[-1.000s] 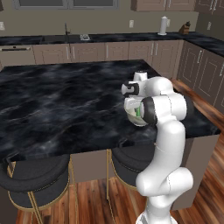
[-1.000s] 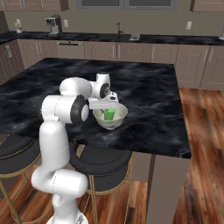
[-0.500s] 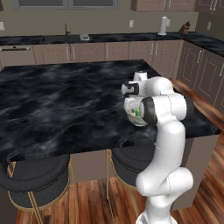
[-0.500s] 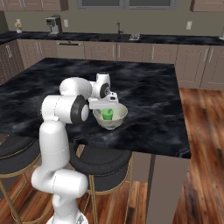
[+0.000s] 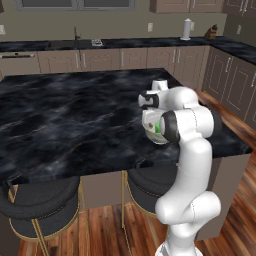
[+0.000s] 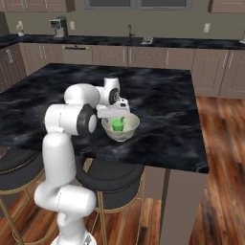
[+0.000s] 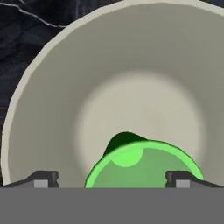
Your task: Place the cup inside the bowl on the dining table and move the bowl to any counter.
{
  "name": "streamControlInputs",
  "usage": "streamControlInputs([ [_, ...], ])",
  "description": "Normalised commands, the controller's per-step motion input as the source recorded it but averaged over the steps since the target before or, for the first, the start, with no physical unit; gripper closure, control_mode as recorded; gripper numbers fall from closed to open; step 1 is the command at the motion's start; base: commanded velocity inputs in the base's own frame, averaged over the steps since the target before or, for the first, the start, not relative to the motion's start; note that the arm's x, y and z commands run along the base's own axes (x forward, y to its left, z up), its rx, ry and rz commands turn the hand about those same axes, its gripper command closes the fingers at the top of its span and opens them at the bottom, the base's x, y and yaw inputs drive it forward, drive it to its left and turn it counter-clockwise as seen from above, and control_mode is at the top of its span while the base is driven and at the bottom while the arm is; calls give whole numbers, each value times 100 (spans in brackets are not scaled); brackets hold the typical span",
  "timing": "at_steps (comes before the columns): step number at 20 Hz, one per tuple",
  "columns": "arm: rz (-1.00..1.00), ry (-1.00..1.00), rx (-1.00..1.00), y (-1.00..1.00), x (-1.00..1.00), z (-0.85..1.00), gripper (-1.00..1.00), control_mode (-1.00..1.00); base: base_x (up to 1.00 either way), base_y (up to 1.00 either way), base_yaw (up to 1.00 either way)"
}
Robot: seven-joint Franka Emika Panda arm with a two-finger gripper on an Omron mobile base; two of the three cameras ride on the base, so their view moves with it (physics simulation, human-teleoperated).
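Two dark fingertips [image 7: 43, 178] stand wide apart at the bottom of the hand view, one on each side of the green cup [image 7: 144, 164], with a clear gap between the left one and its rim and the right one overlapping its rim: the pincer [image 7: 111, 179] is spread open and has hold of nothing. The cup stands upright inside the bowl [image 7: 57, 100], on its pale bottom and toward the side nearest the hand. In the right base view the cup [image 6: 117, 124] shows as a small green shape within the cream bowl [image 6: 128, 130], directly under the pincer [image 6: 116, 114], which hangs just above the bowl's rim. The bowl rests on the dining table [image 6: 158, 100], a black veined worktop, near its near edge and toward the right end (the side closest to the wooden floor [image 6: 225, 158]). In the left base view the white arm hides most of the bowl [image 5: 150, 131]; a sliver of green cup [image 5: 157, 127] shows beside the elbow. Black round stools [image 6: 112, 179] with gold legs stand under the near edge of the table. Along the far wall runs the counter [image 6: 158, 42], black-topped over beige cabinet doors, well apart from the bowl.
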Motion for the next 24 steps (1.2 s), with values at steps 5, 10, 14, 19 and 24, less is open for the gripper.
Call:
streamControlInputs([
  [5, 0, 0, -5, 0, 0, 47, -100, -100, 0, 0, 0],
  [10, -1, 4, -1, -10, 0, 15, -100, -100, 0, 0, 0],
  [14, -8, 8, 0, -47, 0, 0, -100, -100, 0, 0, 0],
  [19, -12, 4, 0, -53, 0, 1, -100, -100, 0, 0, 0],
  [24, -14, 0, 4, -44, 0, 21, -100, -100, 0, 0, 0],
])
